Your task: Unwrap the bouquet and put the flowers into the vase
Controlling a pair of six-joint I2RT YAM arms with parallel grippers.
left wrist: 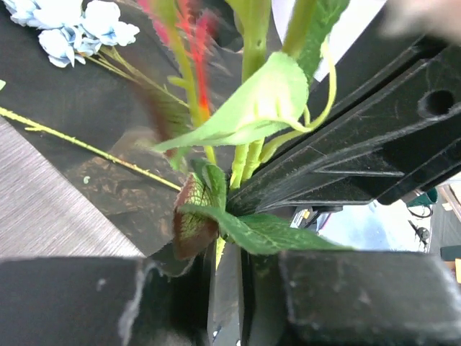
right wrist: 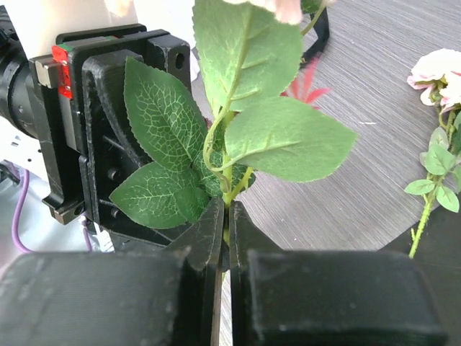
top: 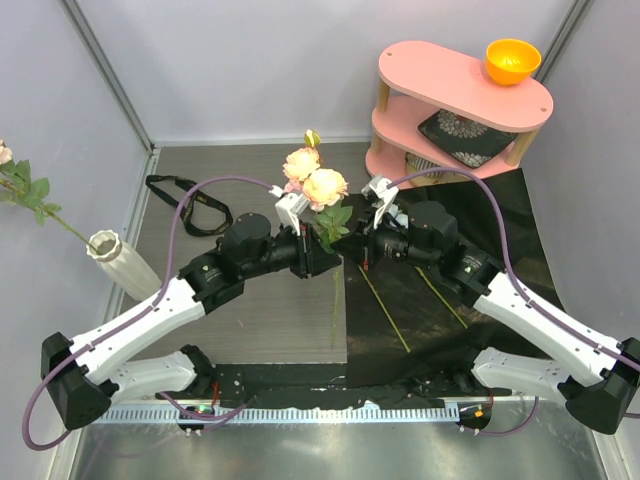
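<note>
No writing, label, brand or number can be read anywhere: none on the flowers (right wrist: 245, 137), the vase (top: 105, 247), the pink shelf (top: 440, 75), the plate (top: 467, 135) or the orange bowl (top: 512, 60).
</note>
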